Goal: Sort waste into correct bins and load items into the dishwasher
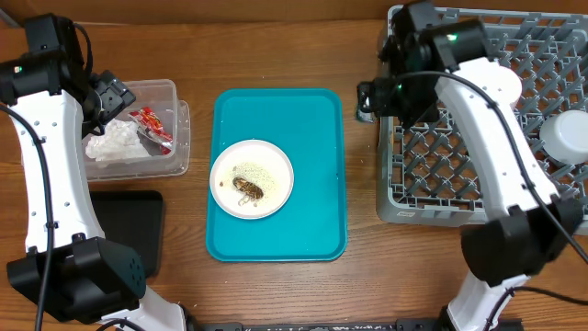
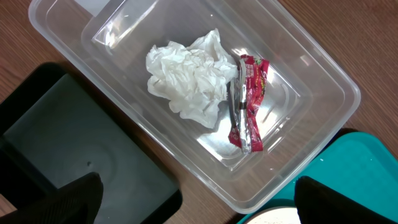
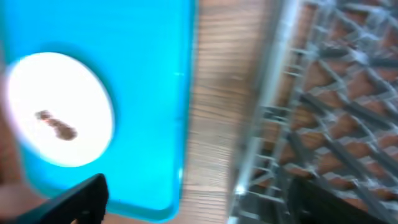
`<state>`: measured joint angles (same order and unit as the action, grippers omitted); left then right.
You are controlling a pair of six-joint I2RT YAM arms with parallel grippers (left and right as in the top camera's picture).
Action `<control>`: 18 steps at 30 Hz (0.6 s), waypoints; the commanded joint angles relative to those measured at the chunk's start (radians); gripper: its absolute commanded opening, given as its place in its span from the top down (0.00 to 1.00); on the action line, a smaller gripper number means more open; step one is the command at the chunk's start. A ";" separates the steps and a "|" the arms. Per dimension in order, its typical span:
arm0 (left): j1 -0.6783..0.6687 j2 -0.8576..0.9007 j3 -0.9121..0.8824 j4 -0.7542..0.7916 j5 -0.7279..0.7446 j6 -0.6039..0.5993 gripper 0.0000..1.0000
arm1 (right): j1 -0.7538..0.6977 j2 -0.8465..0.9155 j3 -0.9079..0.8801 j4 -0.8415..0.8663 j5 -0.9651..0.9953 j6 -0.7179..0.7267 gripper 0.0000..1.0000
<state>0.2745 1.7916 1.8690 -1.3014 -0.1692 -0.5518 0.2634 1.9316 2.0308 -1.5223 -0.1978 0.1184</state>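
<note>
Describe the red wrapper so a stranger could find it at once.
Start at the teal tray in the middle of the scene; the clear tub sits just beside it, on the robot's left. Inside lie two things: the wrapper is the narrow, twisted red-and-white strip with shiny edges, beside the bulkier all-white crumpled napkin.

Nothing legible shows in any view, no word, brand, number or sign; the red-and-white wrapper [image 2: 250, 93] in the clear tub [image 2: 328, 76] is too creased to read.

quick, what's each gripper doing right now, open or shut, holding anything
left gripper: open, holding nothing
right gripper: open, holding nothing
</note>
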 commanded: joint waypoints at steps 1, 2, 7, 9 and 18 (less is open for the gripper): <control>-0.013 -0.030 0.007 0.000 -0.014 -0.013 0.00 | 0.006 -0.039 0.029 0.031 -0.328 -0.036 0.00; -0.013 -0.030 0.007 0.000 -0.014 -0.013 0.00 | 0.006 -0.039 0.028 0.041 -0.385 -0.040 0.00; -0.013 -0.030 0.007 0.000 -0.014 -0.013 0.00 | 0.024 -0.038 0.017 0.082 -0.502 -0.040 0.00; -0.013 -0.030 0.007 0.000 -0.014 -0.013 0.00 | 0.040 -0.038 0.017 0.089 -0.497 -0.040 0.00; -0.013 -0.030 0.007 0.000 -0.014 -0.013 0.00 | 0.100 -0.038 0.017 0.132 -0.454 -0.017 0.00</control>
<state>0.2745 1.7916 1.8690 -1.3014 -0.1692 -0.5518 0.3618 1.9121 2.0346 -1.4071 -0.6487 0.0929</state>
